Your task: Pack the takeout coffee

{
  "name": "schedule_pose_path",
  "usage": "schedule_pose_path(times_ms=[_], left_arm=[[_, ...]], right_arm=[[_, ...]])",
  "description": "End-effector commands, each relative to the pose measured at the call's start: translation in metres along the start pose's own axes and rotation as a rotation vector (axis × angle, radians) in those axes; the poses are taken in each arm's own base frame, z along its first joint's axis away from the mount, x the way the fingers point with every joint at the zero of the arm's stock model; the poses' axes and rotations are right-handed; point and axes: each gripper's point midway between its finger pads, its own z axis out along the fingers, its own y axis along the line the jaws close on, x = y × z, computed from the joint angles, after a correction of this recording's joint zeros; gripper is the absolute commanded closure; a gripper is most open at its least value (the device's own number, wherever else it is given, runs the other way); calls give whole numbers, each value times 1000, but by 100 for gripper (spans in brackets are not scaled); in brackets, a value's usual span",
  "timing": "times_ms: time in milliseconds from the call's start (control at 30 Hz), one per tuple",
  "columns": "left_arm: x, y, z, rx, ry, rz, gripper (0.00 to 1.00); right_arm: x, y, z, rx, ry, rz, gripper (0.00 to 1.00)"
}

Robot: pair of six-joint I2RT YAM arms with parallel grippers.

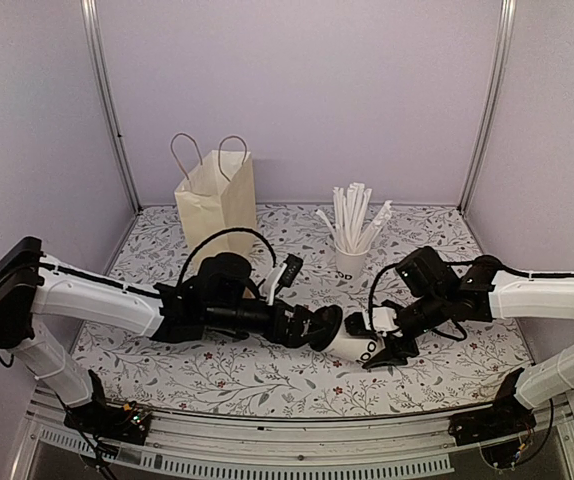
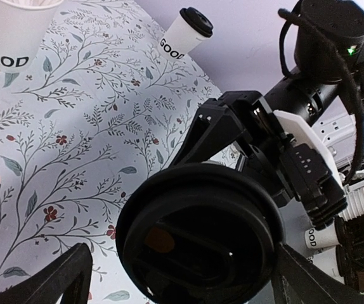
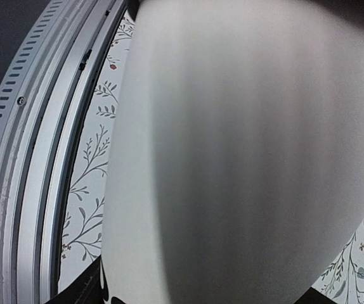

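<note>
The takeout coffee, a white paper cup with dark lettering and a black lid, is held tilted on its side just above the table's front middle. My right gripper is shut on its lower body, and the white cup wall fills the right wrist view. My left gripper is open, its fingers standing either side of the lid, with a gap showing on the left. The cup's base is hidden.
A tan paper bag with handles stands at the back left. A white cup full of straws stands at the back middle. Another lidded white cup shows far off in the left wrist view. The floral table ends at a metal rail.
</note>
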Motion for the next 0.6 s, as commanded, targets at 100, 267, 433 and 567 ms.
schedule_pose_path(times_ms=[100,267,433,567], left_arm=[[-6,-9,6,60,4,0,8],[-8,-13,3,86,-1,4,20],[-10,-10,-5,63,3,16,24],[-17,0,-20,-59,19,88,25]], right_arm=[[-10,-1,-4,12,-42,-23,30],[-10,-5,-3,31,-37,-17,28],[-5,-14,-5,87,-24,6,9],[5,-25,-15,129,-31,54,1]])
